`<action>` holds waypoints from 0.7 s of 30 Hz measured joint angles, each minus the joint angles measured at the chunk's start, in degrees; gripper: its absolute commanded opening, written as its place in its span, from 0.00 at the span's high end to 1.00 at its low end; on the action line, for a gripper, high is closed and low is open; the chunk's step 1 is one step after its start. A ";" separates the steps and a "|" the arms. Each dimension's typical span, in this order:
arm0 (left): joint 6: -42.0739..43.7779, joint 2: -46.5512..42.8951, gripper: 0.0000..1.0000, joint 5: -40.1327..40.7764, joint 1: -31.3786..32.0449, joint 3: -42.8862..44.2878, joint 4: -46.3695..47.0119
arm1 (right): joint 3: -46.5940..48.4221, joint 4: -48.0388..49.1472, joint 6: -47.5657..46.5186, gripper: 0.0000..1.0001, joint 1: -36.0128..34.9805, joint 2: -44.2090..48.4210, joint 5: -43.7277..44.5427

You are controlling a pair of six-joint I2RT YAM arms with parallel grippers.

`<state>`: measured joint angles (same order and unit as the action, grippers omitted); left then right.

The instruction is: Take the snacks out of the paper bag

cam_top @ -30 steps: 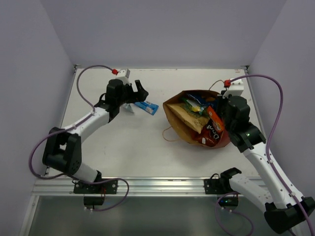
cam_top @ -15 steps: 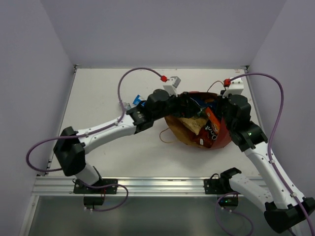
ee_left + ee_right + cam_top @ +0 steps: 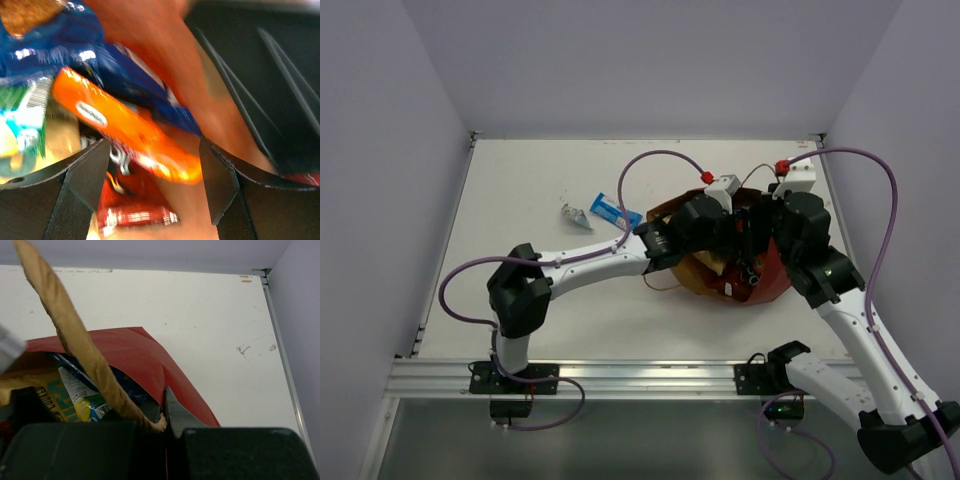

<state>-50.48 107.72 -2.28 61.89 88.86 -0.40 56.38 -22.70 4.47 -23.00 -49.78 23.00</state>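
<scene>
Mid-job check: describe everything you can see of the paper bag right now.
The paper bag sits slumped on the table, right of centre. It is brown kraft inside with red outer faces and has a thin twisted-paper handle. Its mouth is open and snack packets fill it. The right gripper appears to pinch its rim by the handle's end. The left gripper, open, reaches inside.

The red bag (image 3: 131, 346) lies open around the left gripper (image 3: 152, 175); an orange packet (image 3: 125, 132) lies just ahead, blue packets (image 3: 60, 55) beyond.
</scene>
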 measured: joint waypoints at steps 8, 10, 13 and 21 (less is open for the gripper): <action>-1.36 6.60 0.30 2.80 -0.26 4.15 -2.36 | -0.07 -0.44 1.05 1.00 -1.16 0.46 -1.51; -1.49 6.60 0.39 3.13 -0.26 4.15 -2.43 | -0.17 -0.46 1.11 1.00 -1.33 0.59 -1.62; -1.75 6.60 0.72 3.69 -0.26 4.15 -3.21 | -0.28 -0.44 1.14 1.00 -1.36 0.79 -1.75; -1.05 3.08 1.00 4.90 -0.44 -0.20 -5.44 | -0.70 -0.22 1.09 1.00 -1.53 1.38 -1.38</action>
<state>-51.53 110.80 2.61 61.45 88.66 -5.85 55.68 -22.92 5.56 -24.53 -48.40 21.63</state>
